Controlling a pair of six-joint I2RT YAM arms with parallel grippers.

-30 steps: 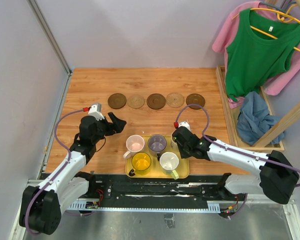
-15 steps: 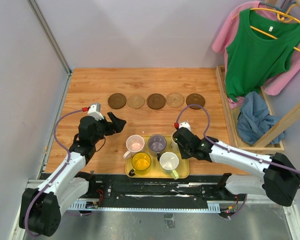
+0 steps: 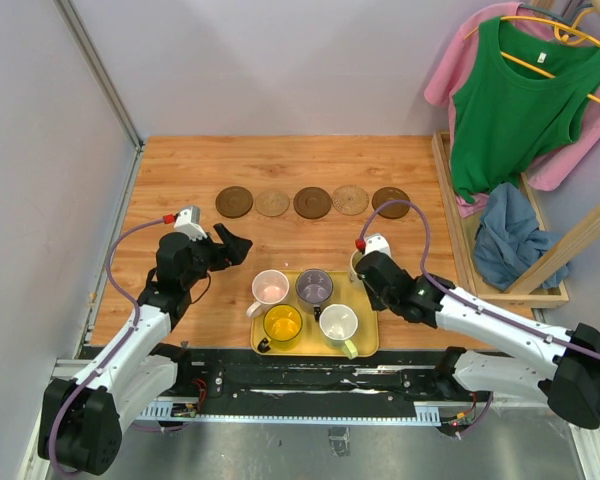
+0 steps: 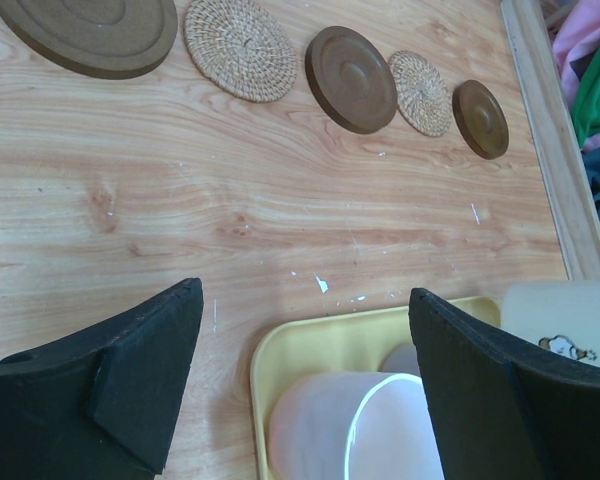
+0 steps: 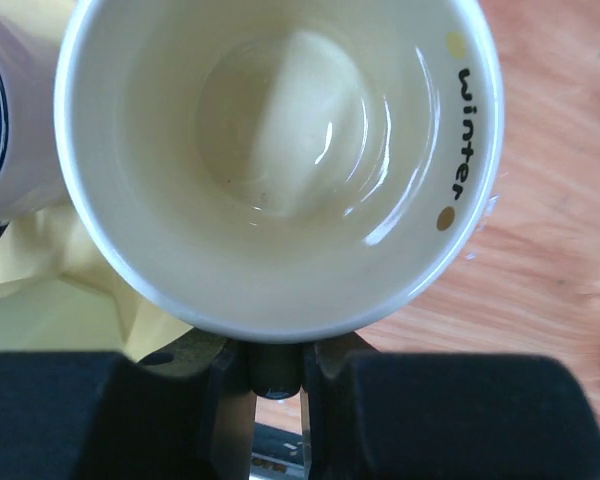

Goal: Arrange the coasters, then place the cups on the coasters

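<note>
At two o'clock of the tray (image 3: 366, 338), right jaws clamp the cream cup (image 5: 280, 150) by its handle; left jaws stand wide apart at ten o'clock.

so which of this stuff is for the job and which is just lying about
Job: coasters, four cups on the yellow tray, cream cup held by the right hand.
Lying about: yellow tray, green top, pink top, blue cloth.

Five coasters (image 3: 312, 202), five cups (image 3: 314, 287), one tray (image 3: 310, 345)
</note>
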